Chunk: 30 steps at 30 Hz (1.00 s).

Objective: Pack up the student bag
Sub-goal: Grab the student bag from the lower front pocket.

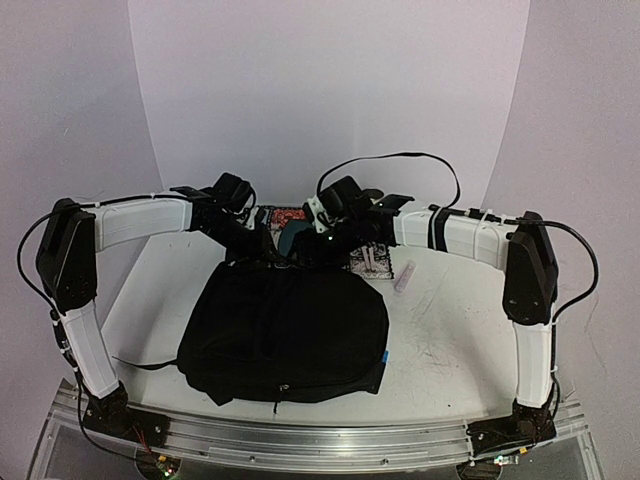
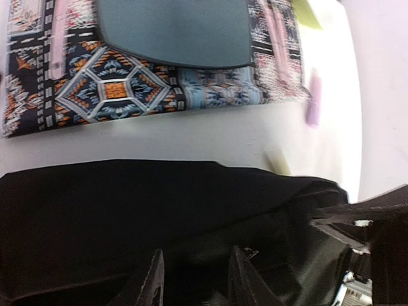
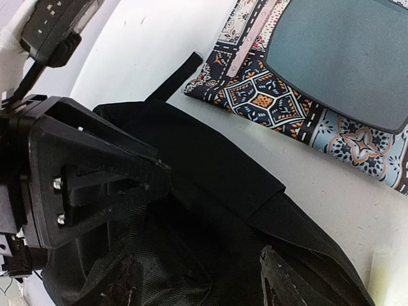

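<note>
The student bag (image 1: 285,335) was seen lying flat in the middle of the worktop (image 1: 450,330), close to its near edge, with a strap trailing out to the left. Both arms were reached over the bag's far edge, where the dark fabric was gathered in folds.

The left gripper (image 2: 196,255) was held over that edge with its fingers partly apart and black fabric between them. Whether the fabric was pinched could not be told.

The right gripper (image 3: 197,258) was positioned just beside it, spread wide over mesh-like black lining, with nothing held.

Just behind the bag, a patterned fabric piece (image 2: 115,89) with a plain teal-grey panel (image 2: 172,32) was laid on the worktop. A small pink object (image 1: 403,277) was seen to the right of it, apart from the bag.
</note>
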{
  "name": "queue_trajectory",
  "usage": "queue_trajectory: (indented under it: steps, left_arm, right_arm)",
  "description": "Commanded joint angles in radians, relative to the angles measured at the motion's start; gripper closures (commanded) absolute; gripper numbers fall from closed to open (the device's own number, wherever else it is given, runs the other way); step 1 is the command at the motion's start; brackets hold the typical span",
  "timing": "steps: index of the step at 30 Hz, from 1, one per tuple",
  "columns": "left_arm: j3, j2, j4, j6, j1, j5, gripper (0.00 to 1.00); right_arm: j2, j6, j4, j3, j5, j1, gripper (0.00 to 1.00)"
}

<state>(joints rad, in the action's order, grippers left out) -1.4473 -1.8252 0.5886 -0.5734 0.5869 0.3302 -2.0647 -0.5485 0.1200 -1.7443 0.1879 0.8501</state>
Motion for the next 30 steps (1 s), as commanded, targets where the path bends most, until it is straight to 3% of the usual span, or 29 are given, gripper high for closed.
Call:
queue_trajectory:
  steps: [1,7,17,23,30]
  left_arm:
    - [-0.009,0.003,-0.081,-0.037,-0.003,0.105,0.69]
    - [0.042,0.034,-0.120,-0.062,-0.002,0.140,0.82]
    - [0.101,0.074,-0.129,-0.077,-0.002,0.114,0.83]
    - [0.093,0.103,-0.136,-0.083,-0.002,0.122,0.99]
    - [0.092,0.164,-0.144,-0.096,-0.002,0.125,1.00]
  right_arm:
    - [0.006,-0.011,-0.019,0.003,0.030,-0.006,0.37]
    - [-0.016,-0.021,-0.028,-0.006,0.055,-0.007,0.38]
    - [-0.024,-0.033,-0.043,0.007,0.073,-0.007,0.39]
    - [-0.029,-0.039,-0.057,0.009,0.110,-0.006,0.44]
    - [-0.054,-0.052,-0.062,0.006,0.152,-0.007,0.47]
